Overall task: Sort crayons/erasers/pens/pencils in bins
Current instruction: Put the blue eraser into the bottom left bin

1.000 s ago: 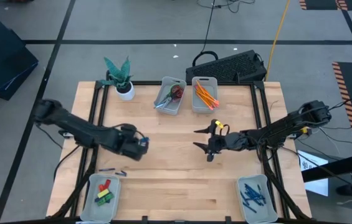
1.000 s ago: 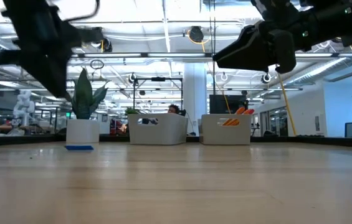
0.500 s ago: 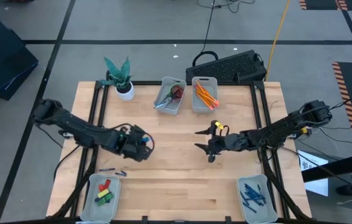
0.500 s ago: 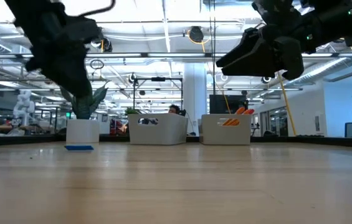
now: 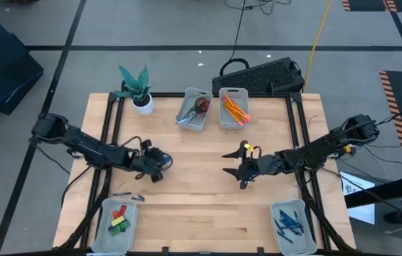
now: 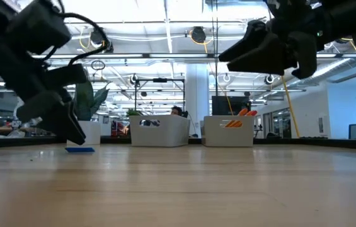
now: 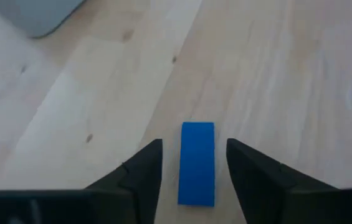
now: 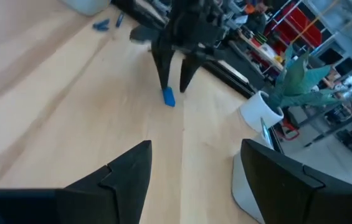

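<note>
From above, the pale wooden table (image 5: 201, 206) carries four pale grey-blue translucent plastic bins. The near-left bin (image 5: 118, 217) holds red and green eraser blocks (image 5: 119, 220); the near-right bin (image 5: 289, 221) holds dark blue pens (image 5: 287, 224). At the far edge, one bin (image 5: 233, 108) holds long orange pencils (image 5: 234, 108), and the bin to its left (image 5: 194, 109) holds scissors (image 5: 193, 109) with a red handle. A small white pot with a green plant (image 5: 138, 90) stands at the far left. Short bluish crayons (image 5: 129, 195) lie loose just beyond the near-left bin. The left gripper (image 5: 159, 163) sits left of centre; the right gripper (image 5: 232, 163) hangs right of centre, fingers spread wide and holding nothing.

At table height, the left gripper (image 6: 77, 135) reaches down to a small blue rectangular eraser (image 6: 80, 149) lying flat on the table, in front of the white pot (image 6: 84, 132). The right gripper (image 6: 227, 58) hangs well above the table.

The left wrist camera shows the blue eraser (image 7: 197, 163) lying between the two dark fingers (image 7: 139, 171), which stand open on either side with a narrow gap each way, not touching it.

The right wrist camera shows its own fingers (image 8: 118, 174) wide apart, and beyond them the left gripper (image 8: 170, 88) pointing down over the blue eraser (image 8: 169, 96), with the crayons (image 8: 106, 23) farther off.
</note>
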Available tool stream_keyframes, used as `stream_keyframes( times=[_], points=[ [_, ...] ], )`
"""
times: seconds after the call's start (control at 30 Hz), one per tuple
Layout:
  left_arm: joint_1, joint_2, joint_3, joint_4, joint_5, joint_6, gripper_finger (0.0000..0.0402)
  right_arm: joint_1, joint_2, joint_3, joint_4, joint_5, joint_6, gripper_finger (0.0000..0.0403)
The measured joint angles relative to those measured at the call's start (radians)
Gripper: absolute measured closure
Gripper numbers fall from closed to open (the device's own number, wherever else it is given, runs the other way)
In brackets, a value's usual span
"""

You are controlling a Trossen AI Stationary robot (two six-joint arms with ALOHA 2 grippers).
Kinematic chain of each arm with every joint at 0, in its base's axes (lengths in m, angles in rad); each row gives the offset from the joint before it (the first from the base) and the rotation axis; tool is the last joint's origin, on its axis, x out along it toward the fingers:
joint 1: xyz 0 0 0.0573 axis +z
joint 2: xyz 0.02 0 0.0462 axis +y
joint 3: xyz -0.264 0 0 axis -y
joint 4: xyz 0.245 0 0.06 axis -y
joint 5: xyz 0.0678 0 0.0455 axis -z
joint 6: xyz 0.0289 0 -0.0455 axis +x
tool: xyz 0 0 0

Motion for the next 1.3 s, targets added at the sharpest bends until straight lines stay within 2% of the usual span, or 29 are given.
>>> stream_keyframes(
  times=[0.17,0.33,0.57,0.83,0.93,1.17,1.3],
  points=[
    [0.028,-0.024,-0.193,0.390,0.025,0.096,0.0256,-0.005,0.000,0.000,0.025,0.000,0.079,0.0165],
    [0.041,-0.017,-0.372,0.748,-0.006,0.194,0.0290,-0.005,0.001,0.000,0.047,-0.001,0.101,0.0165],
    [0.041,0.002,-0.351,0.702,0.011,0.318,0.0304,-0.008,0.001,0.000,0.093,0.001,0.118,0.0165],
    [0.031,-0.009,-0.304,0.728,0.024,0.247,0.0296,-0.011,0.001,0.000,0.088,0.001,0.159,0.0165],
    [0.030,-0.030,-0.283,0.730,0.026,0.247,0.0264,-0.012,0.001,0.000,0.090,0.001,0.159,0.0165],
    [0.020,-0.019,-0.272,0.672,0.041,0.172,0.0157,-0.049,0.001,0.000,0.132,-0.002,0.148,0.0165],
    [-0.022,0.035,-0.276,0.676,-0.005,0.139,0.0135,-0.085,0.001,0.000,0.148,-0.071,0.143,0.0165]
  ],
)
